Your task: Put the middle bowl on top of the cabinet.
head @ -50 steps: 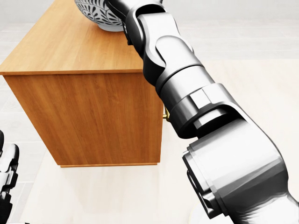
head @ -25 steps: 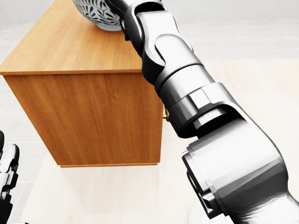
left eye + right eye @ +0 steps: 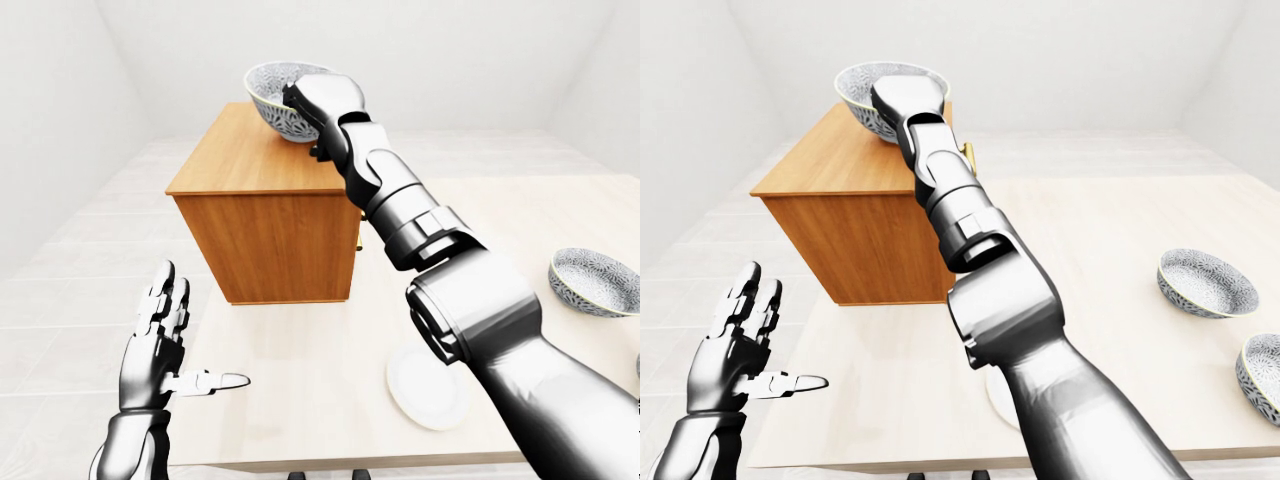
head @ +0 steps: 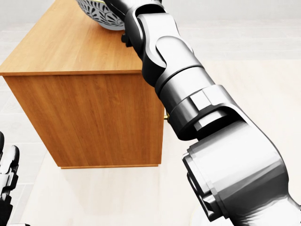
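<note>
- My right hand (image 3: pixel 322 98) is clamped on the rim of the middle bowl (image 3: pixel 268 108), as far as I can tell. The bowl sits at the cabinet (image 3: pixel 265 230) top's edge nearest the top of the left-eye view, toward its right corner. I cannot tell whether its foot touches the wood or hangs just above it.
- If I let go with the foot off the wood, I judge the bowl would drop and rock. It is so near that edge that it could roll off.
- My arm is stretched almost straight, so I judge a small wobble at the shoulder would swing the bowl wide. My forearm also passes close over the cabinet's right edge and could knock it.
- My fingers could catch the rim as I pull away and drag the bowl with them.
- My left hand (image 3: pixel 160 345) is spread open and empty, low on the left and well apart from everything.
- The bowl is round and deep, and looks glazed. It has a dense grey-and-white leaf pattern outside and a narrow foot.
- The cabinet is a plain box of warm wood grain with a flat top and a small brass-coloured knob (image 4: pixel 165 114).
- It stands on the pale wooden surface (image 3: pixel 300 400), which also carries a flat white plate (image 3: pixel 425 385) and two more patterned bowls (image 3: pixel 1205 282) near its right edge.
</note>
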Robot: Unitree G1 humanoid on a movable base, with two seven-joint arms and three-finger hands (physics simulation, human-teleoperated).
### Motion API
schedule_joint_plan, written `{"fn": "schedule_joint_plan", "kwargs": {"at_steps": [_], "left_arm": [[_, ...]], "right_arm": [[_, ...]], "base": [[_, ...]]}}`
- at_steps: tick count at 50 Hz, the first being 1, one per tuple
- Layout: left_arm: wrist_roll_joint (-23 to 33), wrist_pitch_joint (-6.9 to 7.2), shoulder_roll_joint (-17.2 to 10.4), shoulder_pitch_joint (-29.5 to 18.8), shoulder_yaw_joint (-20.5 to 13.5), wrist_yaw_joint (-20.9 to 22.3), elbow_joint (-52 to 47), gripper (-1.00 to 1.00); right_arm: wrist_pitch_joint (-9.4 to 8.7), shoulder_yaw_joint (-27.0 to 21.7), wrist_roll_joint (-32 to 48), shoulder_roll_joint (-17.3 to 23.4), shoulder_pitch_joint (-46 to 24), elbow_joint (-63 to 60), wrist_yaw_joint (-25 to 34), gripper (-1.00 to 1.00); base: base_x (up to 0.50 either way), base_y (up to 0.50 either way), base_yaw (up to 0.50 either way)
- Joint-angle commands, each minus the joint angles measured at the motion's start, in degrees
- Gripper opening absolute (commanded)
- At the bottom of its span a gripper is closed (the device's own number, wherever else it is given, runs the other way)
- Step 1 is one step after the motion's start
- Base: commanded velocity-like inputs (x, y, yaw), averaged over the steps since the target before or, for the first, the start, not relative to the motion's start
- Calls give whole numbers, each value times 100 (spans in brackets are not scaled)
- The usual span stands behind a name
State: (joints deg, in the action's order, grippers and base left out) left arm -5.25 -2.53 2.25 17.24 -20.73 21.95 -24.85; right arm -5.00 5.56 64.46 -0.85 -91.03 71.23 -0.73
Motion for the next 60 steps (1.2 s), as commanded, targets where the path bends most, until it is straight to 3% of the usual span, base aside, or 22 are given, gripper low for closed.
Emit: {"fn": "schedule_joint_plan", "kwargs": {"at_steps": [1, 12, 42, 46, 60], "left_arm": [[-19, -5, -14, -5, -14, -1, 9, 100], [4, 22, -15, -28, 0, -20, -16, 100], [47, -34, -18, -20, 70, -54, 69, 100], [44, -52, -13, 1, 71, -51, 63, 100], [26, -67, -16, 8, 53, -45, 78, 100]], "right_arm": [[0, -35, -76, -42, 118, 64, 11, 2], [0, -41, -65, -42, 125, 73, 22, 24], [0, -107, -131, 0, 36, 62, -37, 32], [0, -132, -169, 18, -22, 53, -20, 49], [0, -122, -213, 24, -81, 36, -25, 73]], "base": [[0, 0, 0], [0, 0, 0], [0, 0, 0], [0, 0, 0], [0, 0, 0]]}}
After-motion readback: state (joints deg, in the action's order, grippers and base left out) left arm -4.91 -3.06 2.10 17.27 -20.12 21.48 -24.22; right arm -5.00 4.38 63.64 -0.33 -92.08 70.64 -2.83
